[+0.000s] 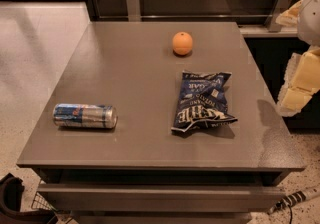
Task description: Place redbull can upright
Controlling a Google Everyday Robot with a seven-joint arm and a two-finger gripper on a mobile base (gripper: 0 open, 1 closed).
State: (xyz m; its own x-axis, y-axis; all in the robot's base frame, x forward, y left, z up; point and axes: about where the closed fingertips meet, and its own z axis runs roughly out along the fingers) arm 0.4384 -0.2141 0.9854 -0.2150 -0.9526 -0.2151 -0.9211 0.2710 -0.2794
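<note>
The redbull can (85, 116) lies on its side near the front left corner of the grey table (130, 73). It is blue and silver, and its long axis runs left to right. My gripper (296, 93) is at the right edge of the view, beyond the table's right side, far from the can. It holds nothing that I can see.
An orange (182, 43) sits at the back middle of the table. A dark blue chip bag (204, 102) with white lettering lies right of centre. A wooden wall and metal brackets stand behind the table. Floor lies to the left.
</note>
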